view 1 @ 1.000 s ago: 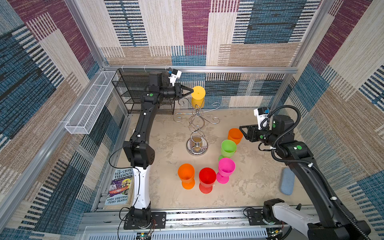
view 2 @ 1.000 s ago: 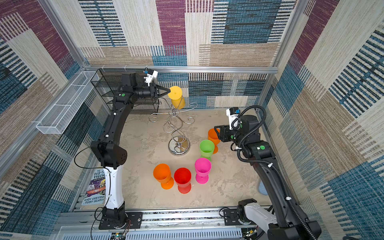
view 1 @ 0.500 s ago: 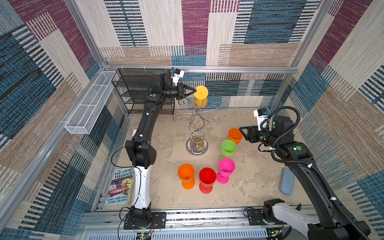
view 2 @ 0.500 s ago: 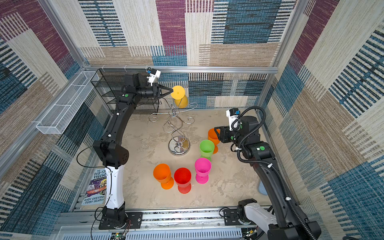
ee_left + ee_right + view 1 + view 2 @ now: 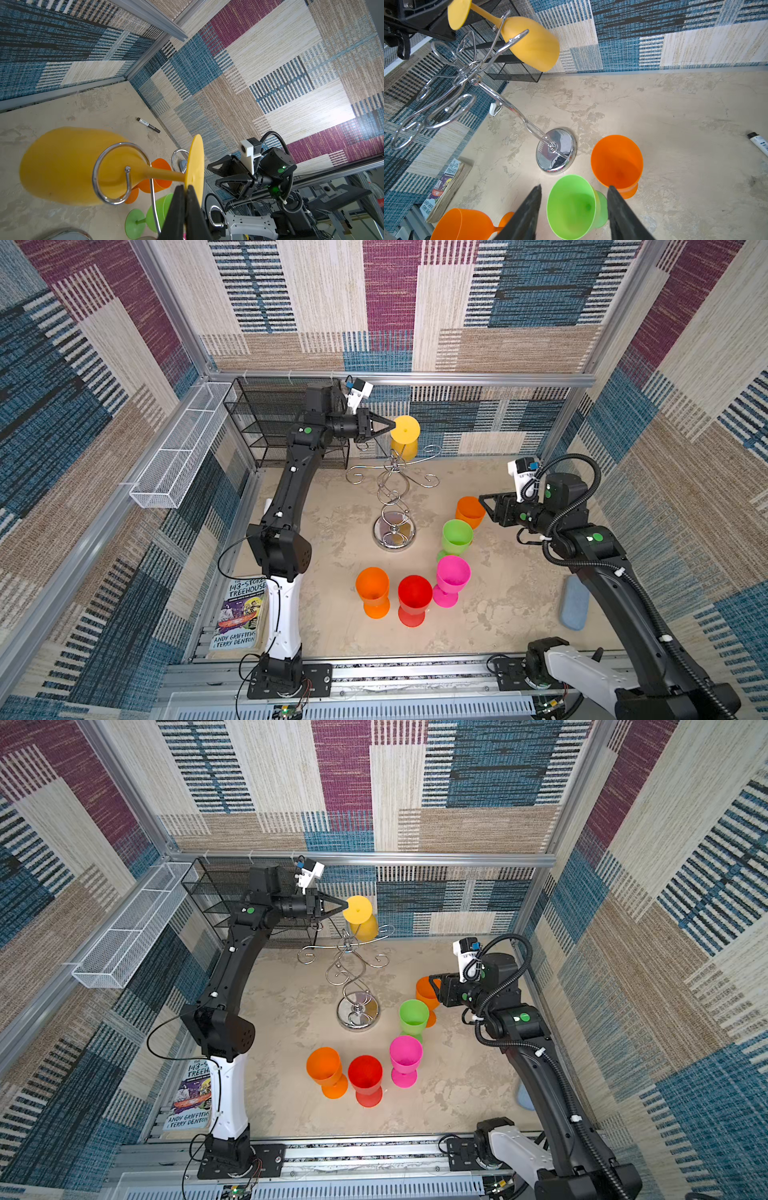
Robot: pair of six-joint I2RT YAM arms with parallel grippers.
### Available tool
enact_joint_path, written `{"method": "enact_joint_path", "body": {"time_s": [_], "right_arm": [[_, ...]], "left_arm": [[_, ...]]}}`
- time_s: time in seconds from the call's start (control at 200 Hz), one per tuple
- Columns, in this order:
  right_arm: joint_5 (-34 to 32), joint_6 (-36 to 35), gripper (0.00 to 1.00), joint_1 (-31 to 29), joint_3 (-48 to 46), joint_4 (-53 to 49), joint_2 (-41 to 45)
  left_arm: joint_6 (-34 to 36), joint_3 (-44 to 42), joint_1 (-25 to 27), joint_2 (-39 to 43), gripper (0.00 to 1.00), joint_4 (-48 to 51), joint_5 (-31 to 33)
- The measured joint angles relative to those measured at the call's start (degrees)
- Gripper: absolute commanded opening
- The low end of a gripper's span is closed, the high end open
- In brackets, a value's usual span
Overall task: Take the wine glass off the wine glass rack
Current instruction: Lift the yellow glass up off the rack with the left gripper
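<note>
Wine glass point(image 5: 409, 432): left tool point(image 5: 392, 428) pinches foot edge, stem within rack point(image 5: 395, 531) curl.

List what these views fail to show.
- Marker: cut off by the right wrist view's edge; label too small in left wrist view.
- Blue pad: mostly behind right arm in a top view.
- Small white object: by the wine glass rack's stem, right wrist view; too small.

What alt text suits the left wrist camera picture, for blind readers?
Black jaws pinch the round foot of a yellow wine glass whose stem sits in a chrome rack's curl. An orange glass and a green glass stand on the table.
</note>
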State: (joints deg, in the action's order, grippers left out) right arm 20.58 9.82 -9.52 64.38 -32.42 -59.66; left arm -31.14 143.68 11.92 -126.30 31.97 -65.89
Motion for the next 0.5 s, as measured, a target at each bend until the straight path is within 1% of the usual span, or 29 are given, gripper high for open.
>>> {"method": "enact_joint_path", "body": {"time_s": [0.3, 0.501], "right_arm": [[0.04, 0.0, 0.53, 0.11, -0.26, 0.0, 0.22], [0.42, 0.0, 0.53, 0.11, -0.26, 0.02, 0.2]], "left_arm": [[5.44, 0.0, -1.09, 1.4, 0.0, 7.28, 1.25], [6.25, -0.02, -2.47, 2.01, 0.0, 9.57, 1.25]]}}
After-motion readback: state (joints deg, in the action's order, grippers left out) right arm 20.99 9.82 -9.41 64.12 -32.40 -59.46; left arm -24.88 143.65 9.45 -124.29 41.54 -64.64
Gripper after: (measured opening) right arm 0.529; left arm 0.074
